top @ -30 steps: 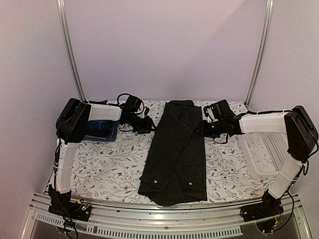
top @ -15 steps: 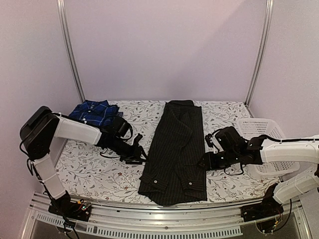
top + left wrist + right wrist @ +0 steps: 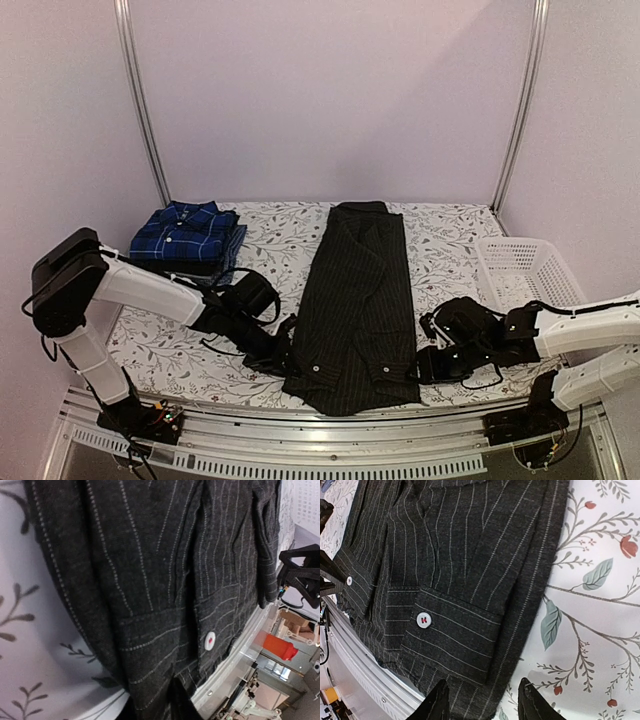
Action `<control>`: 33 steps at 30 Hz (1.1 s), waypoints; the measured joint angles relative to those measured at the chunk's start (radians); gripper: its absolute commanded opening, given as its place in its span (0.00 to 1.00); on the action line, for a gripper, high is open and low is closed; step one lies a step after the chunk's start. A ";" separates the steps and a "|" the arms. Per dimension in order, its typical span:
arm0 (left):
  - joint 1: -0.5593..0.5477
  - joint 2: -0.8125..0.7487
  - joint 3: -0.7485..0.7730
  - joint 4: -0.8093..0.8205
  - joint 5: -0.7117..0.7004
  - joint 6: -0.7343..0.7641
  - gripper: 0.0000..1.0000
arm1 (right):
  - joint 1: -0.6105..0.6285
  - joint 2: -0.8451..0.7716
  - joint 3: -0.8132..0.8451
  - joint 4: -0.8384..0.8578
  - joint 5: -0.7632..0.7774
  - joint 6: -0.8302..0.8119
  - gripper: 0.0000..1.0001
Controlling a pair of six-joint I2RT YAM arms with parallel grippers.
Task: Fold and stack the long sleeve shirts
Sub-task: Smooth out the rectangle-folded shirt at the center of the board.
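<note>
The black pinstriped button-up shirt (image 3: 355,290) lies flat down the middle of the floral-printed desk (image 3: 272,276), folded into a long strip - collar at the far end, buttoned cuffs at the near edge.

Both arms are stretched out low, forearms almost level with the cloth, one at each near corner. The left pincer (image 3: 285,355) is pressed in at the shirt's near-left corner. Its wrist camera is filled with pinstripe and one white button (image 3: 210,640), and whether the jaws are apart or clamped I cannot tell.

The right pincer (image 3: 425,365) sits at the near-right corner. From its wrist view the fingers (image 3: 440,702) stand clearly apart, straddling the shirt's edge just below the cuff - nothing gripped.

Off at the far left, a folded blue-and-navy plaid shirt (image 3: 185,228) tops a small stack of dark cloth. A white plastic mesh basket (image 3: 530,270) sits on the right side, behind the right arm.
</note>
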 measured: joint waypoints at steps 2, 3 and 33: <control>-0.029 0.000 0.000 0.006 0.008 -0.022 0.04 | 0.003 0.018 0.000 0.013 -0.010 0.014 0.31; -0.041 0.000 0.000 0.009 0.010 -0.032 0.02 | 0.004 0.027 -0.002 0.021 -0.014 0.022 0.27; 0.158 -0.089 0.382 -0.246 -0.243 0.045 0.39 | -0.267 0.308 0.581 -0.130 0.080 -0.304 0.46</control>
